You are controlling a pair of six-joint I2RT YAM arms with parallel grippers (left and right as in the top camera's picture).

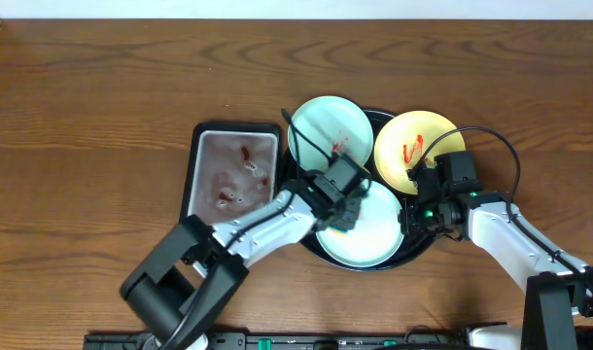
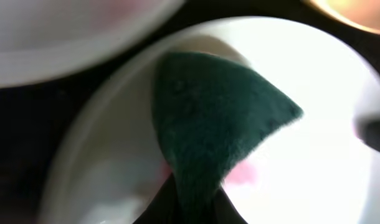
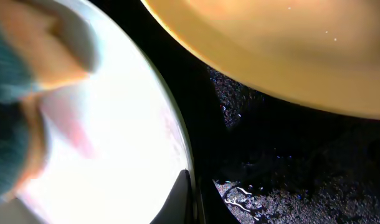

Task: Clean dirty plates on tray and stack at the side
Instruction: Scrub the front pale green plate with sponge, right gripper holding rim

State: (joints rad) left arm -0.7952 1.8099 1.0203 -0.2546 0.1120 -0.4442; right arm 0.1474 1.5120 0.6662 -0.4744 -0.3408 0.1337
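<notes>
Left claw [image 1: 343, 212], clamped on sponge [image 2: 215, 118], scrubs mint plate [image 1: 369, 238] at near side of tray [image 1: 410, 253]; right claw [image 1: 420, 209] at its rim, grip unclear. Yellow plate [image 1: 423, 136] and far mint plate [image 1: 321, 126] on tray show red sauce; none stacked on desk.

Item one: a wooden table [image 1: 102, 97], brown with the grain running from left edge to right edge. A pale strip [image 1: 277, 8] borders its far edge; its nature cannot be told.

Item two: a rectangular metal pan [image 1: 234, 175], dark-rimmed, lying near the middle of the table, somewhat toward the left edge. Its grey floor carries cloudy liquid and red smears.

Item three: a sponge [image 2: 215, 124], dark green on the scouring face and folded to a point. It is right of the pan and apart from it.

Item four: a black bar [image 1: 306, 342] along the near edge.
</notes>
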